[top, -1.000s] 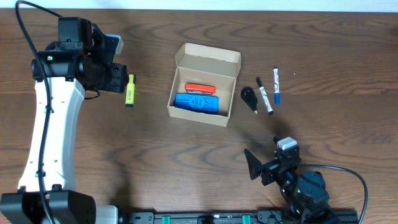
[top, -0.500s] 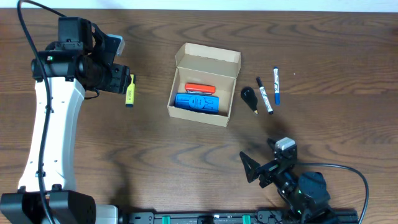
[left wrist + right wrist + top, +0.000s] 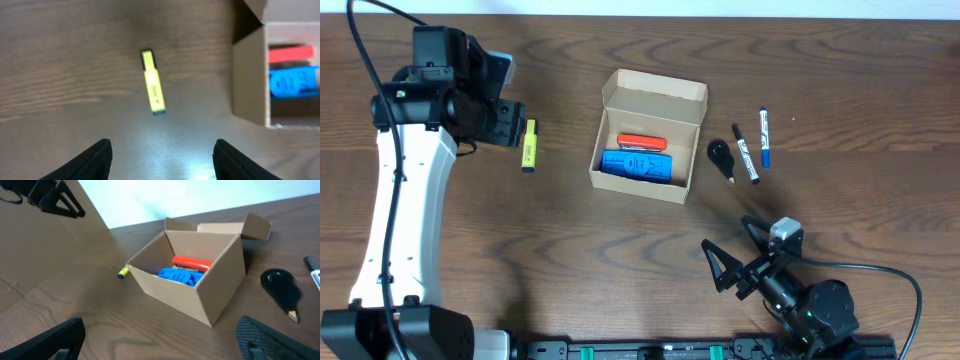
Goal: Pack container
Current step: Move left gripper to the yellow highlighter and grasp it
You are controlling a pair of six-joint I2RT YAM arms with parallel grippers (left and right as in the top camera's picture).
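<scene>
Dark wood counter [image 3: 620, 250] fills the overhead view. A white left arm [image 3: 405, 200] runs up the 9 o'clock side.

The container [image 3: 638, 186], a tan cardboard box, sits near the middle of the counter, a little toward 12 o'clock. Its flap lid is folded open at the box's 12 o'clock edge.

The left gripper [image 3: 161, 150] is at 9 o'clock of the container with its jaws partly open, holding nothing. The right gripper [image 3: 725, 235] is at 5 o'clock of the container, well apart from it, jaws spread and empty.

Inside the box a blue object [image 3: 636, 165] lies along the 6 o'clock wall. A smaller red one [image 3: 642, 141] lies just beside it toward 12 o'clock.

A yellow highlighter [image 3: 529, 146] lies on the counter between the left gripper and the box, touching neither.

At 3 o'clock of the container lies a black teardrop-shaped tool [image 3: 721, 157]. Next out is a black marker [image 3: 745, 153], then a blue marker [image 3: 763, 137], all close together.
</scene>
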